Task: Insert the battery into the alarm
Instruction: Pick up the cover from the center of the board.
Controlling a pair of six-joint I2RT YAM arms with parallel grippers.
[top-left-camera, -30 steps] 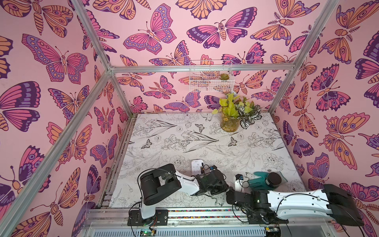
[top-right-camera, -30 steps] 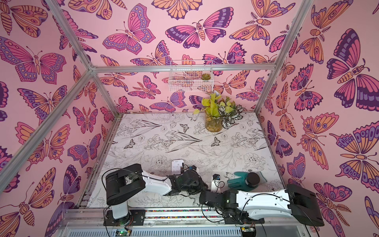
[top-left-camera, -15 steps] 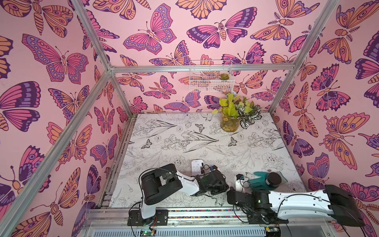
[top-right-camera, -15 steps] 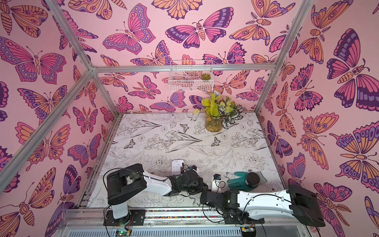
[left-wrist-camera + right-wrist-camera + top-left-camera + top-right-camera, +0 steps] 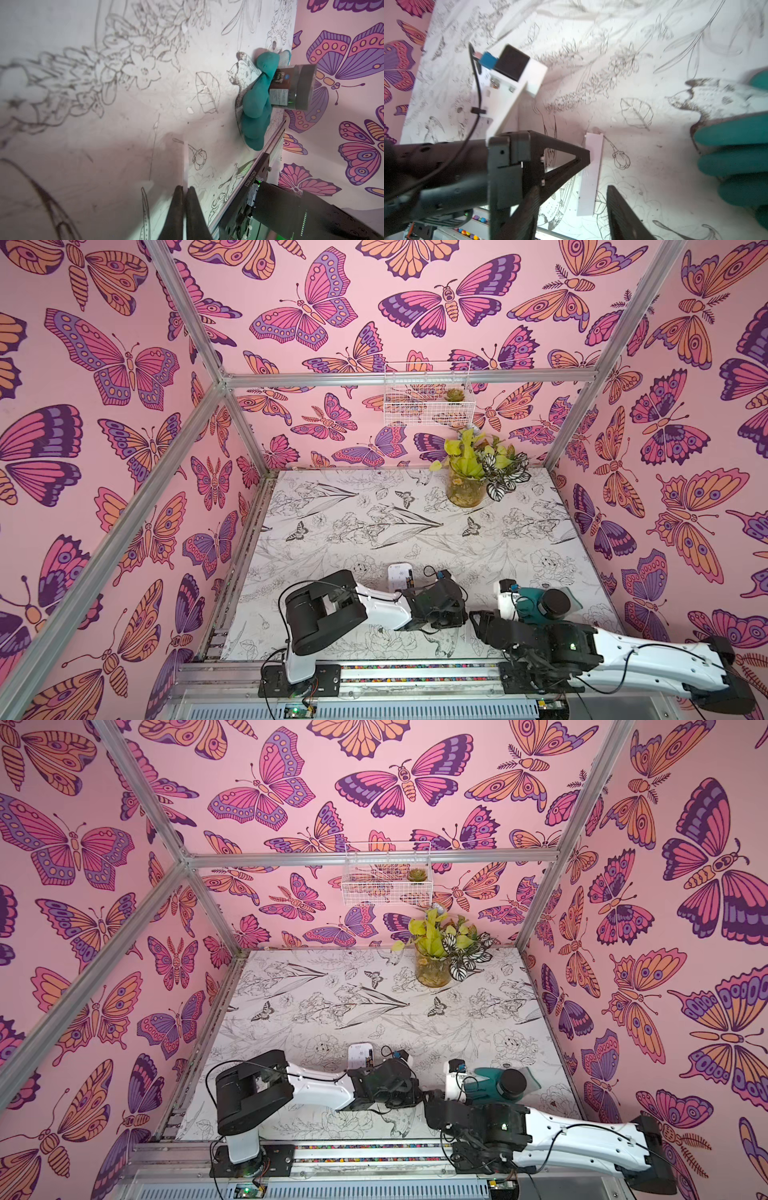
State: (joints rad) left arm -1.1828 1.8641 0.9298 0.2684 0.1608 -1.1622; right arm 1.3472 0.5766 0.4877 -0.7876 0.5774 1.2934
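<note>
left gripper [image 5: 184,188] is now sitting fully together on a thin white panel [image 5: 589,176], pinching it by one long edge; a second ago its jaws were slightly apart. over the same second the right gripper [image 5: 573,188] has been spreading, and its two fingers are now standing apart on either side of the panel, seemingly clear of it. i am reading this as a handover from right to left. the panel is probably the compartment cover, so the work in hand is likely the cover rather than the battery itself. no loose battery is showing in any view. the alarm [image 5: 400,577] is lying flat on the table [image 5: 374,510], back apparently up, just beyond the left forearm, near the panel but apart from it. a dark and yellow strip along its edge may be a seated cell, but it is too small to tell. the left arm is barely shifting in the top views, while the right gripper has clearly risen. the left arm is lying low across the table front, reaching toward the robot's right. the right arm is stretching low the opposite way, and the tips are meeting near front centre, beside the teal glove [image 5: 525,608].
</note>
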